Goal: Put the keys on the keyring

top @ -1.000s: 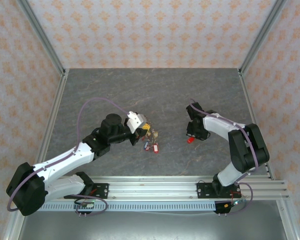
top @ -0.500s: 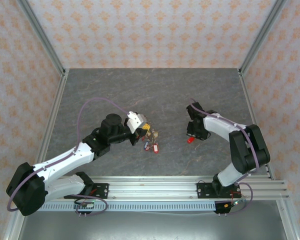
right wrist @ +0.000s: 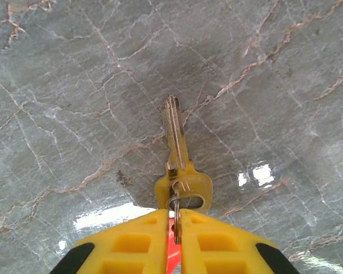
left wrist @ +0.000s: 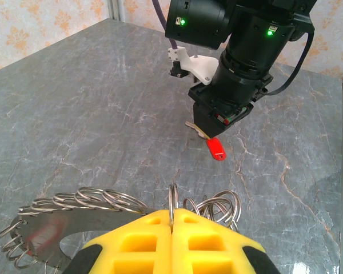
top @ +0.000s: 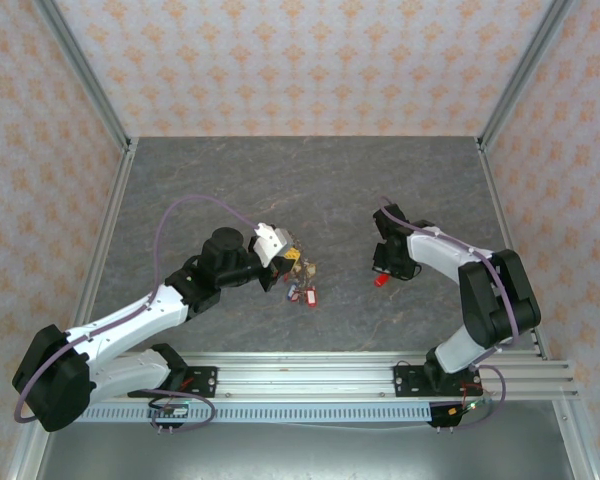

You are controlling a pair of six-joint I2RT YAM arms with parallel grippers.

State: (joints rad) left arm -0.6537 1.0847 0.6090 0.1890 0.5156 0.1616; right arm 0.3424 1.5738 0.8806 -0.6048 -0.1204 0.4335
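Left gripper (left wrist: 171,221) pinches a loop of the keyring (left wrist: 52,231), right gripper (right wrist: 172,221) is still part open around one key's ring; next, I reckon, carry it left and thread it.

The top camera looks steeply down from behind the arm bases (top: 180,382) over the whole surface (top: 230,170). The left wrist camera skims low across it, facing the right hand (left wrist: 212,127); the right wrist camera stares closely down.
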